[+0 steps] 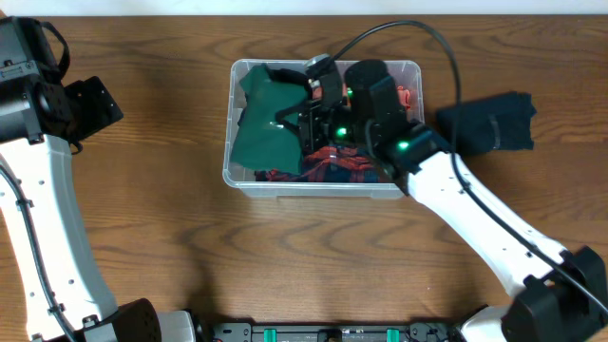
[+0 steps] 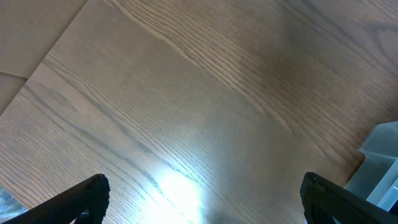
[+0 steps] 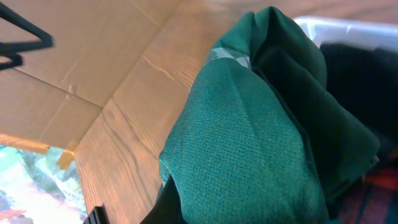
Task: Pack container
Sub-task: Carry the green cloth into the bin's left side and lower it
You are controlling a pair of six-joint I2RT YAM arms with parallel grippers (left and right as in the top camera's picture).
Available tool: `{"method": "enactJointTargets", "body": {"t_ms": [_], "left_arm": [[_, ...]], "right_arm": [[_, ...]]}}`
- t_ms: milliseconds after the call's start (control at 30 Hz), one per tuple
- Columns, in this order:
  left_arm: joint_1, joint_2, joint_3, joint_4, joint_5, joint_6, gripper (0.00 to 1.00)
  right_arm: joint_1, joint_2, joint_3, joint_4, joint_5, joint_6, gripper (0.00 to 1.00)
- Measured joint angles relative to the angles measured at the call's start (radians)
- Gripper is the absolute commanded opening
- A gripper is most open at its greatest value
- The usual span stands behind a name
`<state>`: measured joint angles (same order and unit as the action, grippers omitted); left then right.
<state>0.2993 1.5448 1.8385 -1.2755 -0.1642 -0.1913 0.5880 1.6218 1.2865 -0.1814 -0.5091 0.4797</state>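
Observation:
The clear plastic container (image 1: 323, 190) stands at the middle back of the table, holding a green cloth (image 1: 261, 123) on its left side and a red and blue plaid cloth (image 1: 332, 169) at its front. My right gripper (image 1: 302, 122) hangs over the container at the green cloth's right edge. In the right wrist view the green cloth (image 3: 249, 137) fills the space at the jaws. Only the left fingertip (image 3: 93, 214) shows, low in the view, and the jaws are closed on the cloth. The container's rim (image 3: 348, 28) shows behind. My left gripper (image 1: 95, 104) is open and empty over bare wood, left of the container (image 2: 382, 162).
A dark folded cloth (image 1: 489, 123) lies on the table right of the container. A black cloth (image 3: 360, 81) lies inside the container behind the green one. The right arm's cable arcs over the container's back. Cardboard lies beyond the table's edge (image 3: 56, 81).

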Motion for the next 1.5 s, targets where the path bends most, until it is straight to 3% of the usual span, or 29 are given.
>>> {"method": "enactJointTargets", "body": {"t_ms": [100, 133, 333, 433, 567, 667, 700, 1067, 1500], "left_arm": [[0.000, 0.000, 0.000, 0.000, 0.000, 0.000, 0.98], [0.000, 0.000, 0.000, 0.000, 0.000, 0.000, 0.98], [0.000, 0.000, 0.000, 0.000, 0.000, 0.000, 0.98], [0.000, 0.000, 0.000, 0.000, 0.000, 0.000, 0.98], [0.000, 0.000, 0.000, 0.000, 0.000, 0.000, 0.98], [0.000, 0.000, 0.000, 0.000, 0.000, 0.000, 0.98], [0.000, 0.000, 0.000, 0.000, 0.000, 0.000, 0.98], [0.000, 0.000, 0.000, 0.000, 0.000, 0.000, 0.98], [0.000, 0.000, 0.000, 0.000, 0.000, 0.000, 0.98]], "right_arm": [[0.008, 0.030, 0.000, -0.003, -0.001, 0.014, 0.68], [0.009, 0.035, 0.000, -0.009, -0.001, 0.014, 0.75], [0.006, 0.038, 0.005, -0.033, -0.006, 0.002, 0.89], [-0.002, 0.038, 0.023, -0.080, -0.008, -0.026, 0.82], [-0.023, 0.038, 0.089, -0.161, 0.008, -0.111, 0.43], [-0.021, 0.038, 0.133, -0.182, 0.037, -0.185, 0.04], [-0.018, 0.038, 0.143, -0.182, 0.045, -0.208, 0.01], [0.138, 0.074, 0.158, -0.154, 0.218, -0.380, 0.01], [0.137, 0.353, 0.159, -0.033, 0.330, -0.381, 0.01]]}}
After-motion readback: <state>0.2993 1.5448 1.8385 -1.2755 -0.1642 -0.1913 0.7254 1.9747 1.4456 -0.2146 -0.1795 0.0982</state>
